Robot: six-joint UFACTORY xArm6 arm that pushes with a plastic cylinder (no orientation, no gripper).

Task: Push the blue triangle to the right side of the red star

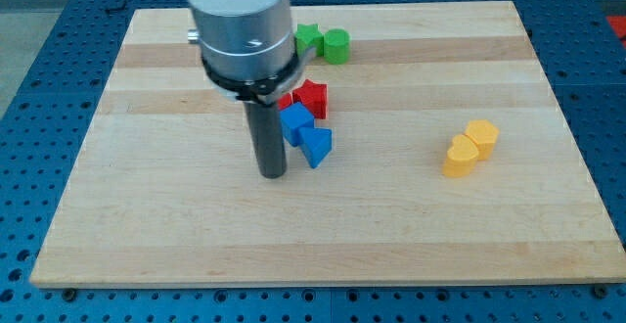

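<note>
My tip (272,174) sat on the wooden desk (411,225), just left of the blue triangle (317,146). Triangle lay below the red star (311,98), beside a blue block (294,122), possibly touching. No jaws fitted. No readable writing.

On the counter (391,235) I count eight blocks. Two are blue: a blue triangle (317,147) and a blue block (295,122). Two are green, green block (307,38) and green cylinder (336,45). Two are yellow, yellow block (481,135) and second yellow block (459,157). Two are red, the red star (311,98) and a red block.
</note>
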